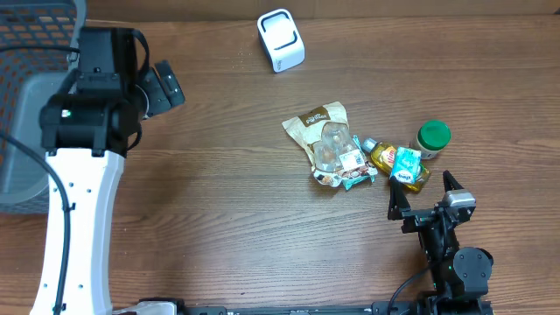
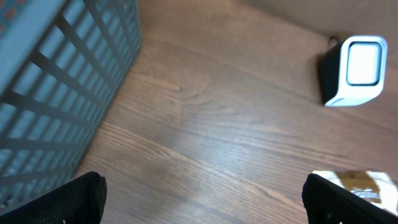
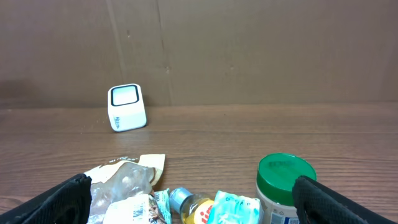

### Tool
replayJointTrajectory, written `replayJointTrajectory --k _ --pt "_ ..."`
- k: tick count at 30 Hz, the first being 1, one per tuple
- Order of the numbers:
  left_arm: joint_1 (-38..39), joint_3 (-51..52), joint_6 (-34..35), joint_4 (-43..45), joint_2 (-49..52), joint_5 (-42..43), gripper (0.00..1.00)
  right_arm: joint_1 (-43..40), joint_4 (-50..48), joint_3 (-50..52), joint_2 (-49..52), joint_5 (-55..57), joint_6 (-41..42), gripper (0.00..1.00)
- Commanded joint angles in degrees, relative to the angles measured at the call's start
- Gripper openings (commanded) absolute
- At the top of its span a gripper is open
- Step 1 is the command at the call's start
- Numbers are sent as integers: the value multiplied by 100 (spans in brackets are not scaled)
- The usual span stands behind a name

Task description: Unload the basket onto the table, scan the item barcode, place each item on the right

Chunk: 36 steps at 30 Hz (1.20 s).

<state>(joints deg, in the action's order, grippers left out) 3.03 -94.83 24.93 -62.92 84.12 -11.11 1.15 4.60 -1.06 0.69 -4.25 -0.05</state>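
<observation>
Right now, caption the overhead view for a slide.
White scanner apart; bag, bottle, green-lidded jar clustered by the open right tool.

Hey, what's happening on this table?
Nothing is being held yet. Both robot arms have open, empty grippers. The right gripper sits beside a little pile of groceries: a snack bag, a yellow bottle and a green-lidded jar. The left gripper is over by the basket. The white scanner stands at the far edge.

- Mock shop checkout: white barcode scanner [image 1: 281,40] on a wooden table [image 1: 219,219].
- Packaged groceries [image 1: 328,144] near the scanner, plastic basket [image 1: 26,44] well to its left.
- Behind it, a cardboard wall [image 3: 249,50].
</observation>
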Motion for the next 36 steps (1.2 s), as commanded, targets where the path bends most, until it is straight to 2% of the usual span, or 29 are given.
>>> replayJointTrajectory --k 1,5,16,32,36 --pt "39 822 350 402 -24 107 99 -26 -17 61 -52 7 -24 100" --pt "37 1797 431 1093 -70 105 100 -26 -17 61 -52 7 -24 100" --pt "37 4242 4 3373 -321 44 100 -26 -17 61 -52 7 -24 100" --pt "37 6902 15 6288 -400 179 100 -26 -17 61 -52 7 -24 100" --pt "37 7495 11 7257 -433 199 100 -26 -17 61 -52 7 -24 100"
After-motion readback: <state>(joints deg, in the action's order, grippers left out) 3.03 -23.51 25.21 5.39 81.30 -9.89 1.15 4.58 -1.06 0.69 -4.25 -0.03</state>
